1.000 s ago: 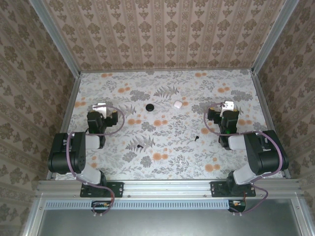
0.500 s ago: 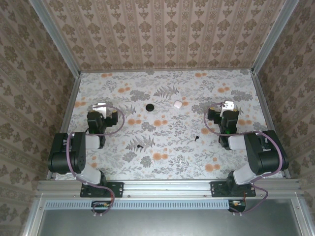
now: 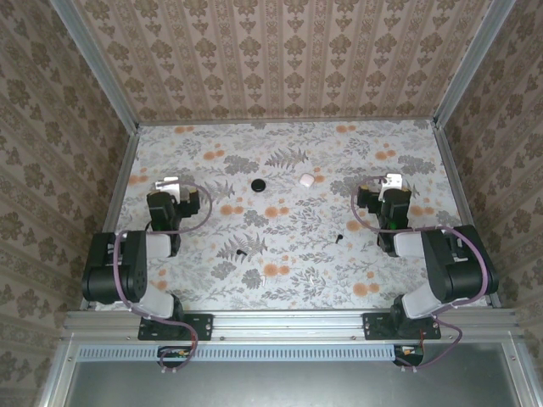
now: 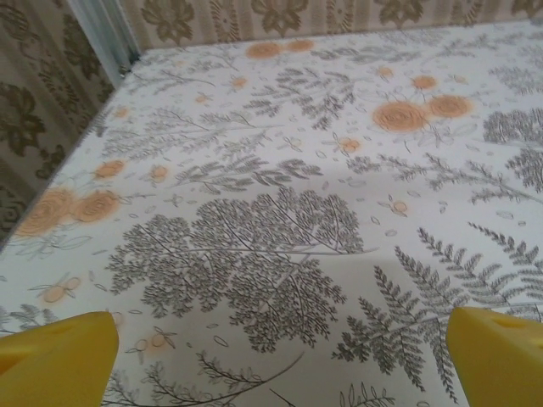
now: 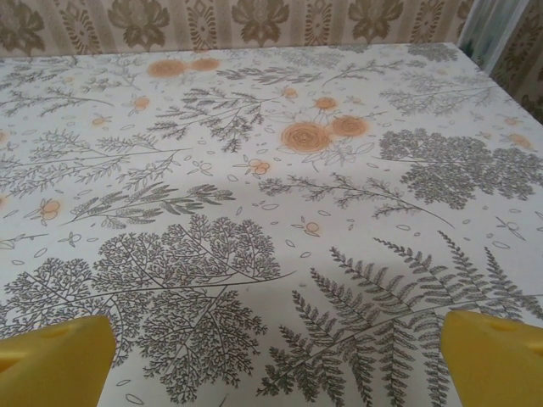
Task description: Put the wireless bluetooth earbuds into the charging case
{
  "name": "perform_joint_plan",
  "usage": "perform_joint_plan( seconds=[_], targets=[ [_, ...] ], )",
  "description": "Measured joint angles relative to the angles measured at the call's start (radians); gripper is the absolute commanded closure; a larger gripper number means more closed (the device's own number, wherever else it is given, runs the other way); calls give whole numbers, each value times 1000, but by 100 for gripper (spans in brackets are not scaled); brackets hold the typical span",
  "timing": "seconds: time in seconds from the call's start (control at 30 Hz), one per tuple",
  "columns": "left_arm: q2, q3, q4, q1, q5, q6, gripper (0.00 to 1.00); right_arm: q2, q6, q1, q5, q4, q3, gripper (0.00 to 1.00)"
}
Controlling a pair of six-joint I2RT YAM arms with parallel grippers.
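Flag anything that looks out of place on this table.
Nothing looks spilled or broken. One earbud lies left of centre, the other earbud right of centre, loose and apart, nearer the arms than the black disc and the small white object.

Counter (image 3: 288, 229): floral print, grey ferns, orange blooms. Walls (image 3: 288, 59) on three sides, beige damask paper. Aluminium posts (image 3: 97, 64) at back corners, rail (image 3: 288, 320) along near edge.

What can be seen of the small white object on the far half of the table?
The small white object is a plain blocky piece with rounded corners. It lies on the flowered table, just right of the middle, to the right of the round black disc and apart from it. Only the table touches it. A lid, seam or material is too small to tell.
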Motion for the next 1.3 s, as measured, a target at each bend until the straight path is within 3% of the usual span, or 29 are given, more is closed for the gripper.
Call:
perform_joint_plan(
  seconds=[0.2, 0.33, 0.5, 0.63, 0.87, 1.03, 1.17, 1.3],
  targets=[
    [-198, 76, -267, 3, -72, -17, 0, -109, 21, 0, -73, -425, 279, 0],
    [-288, 182, -505, 23, -119, -56, 0, -106, 137, 3, -83, -726, 494, 2],
    [-306, 297, -795, 33, -164, -127, 0, 13, 316, 52, -80, -1082, 714, 3],
    [-304, 364, -1002, 33, -163, -217, 0, 129, 422, 166, -92, -1287, 801, 11],
    [-304, 387, -1143, 21, -26, -330, 0, 336, 536, 328, -162, -1449, 983, 13],
    [-336, 358, -1154, -119, 66, -380, 0, 465, 562, 366, -184, -1509, 1132, 19],
    [-320, 358, -1165, -279, 75, -396, 0, 569, 578, 372, -192, -1555, 1248, 21],
    [-267, 359, -1170, -367, 72, -404, 0, 653, 596, 374, -190, -1592, 1335, 21]
  ],
)
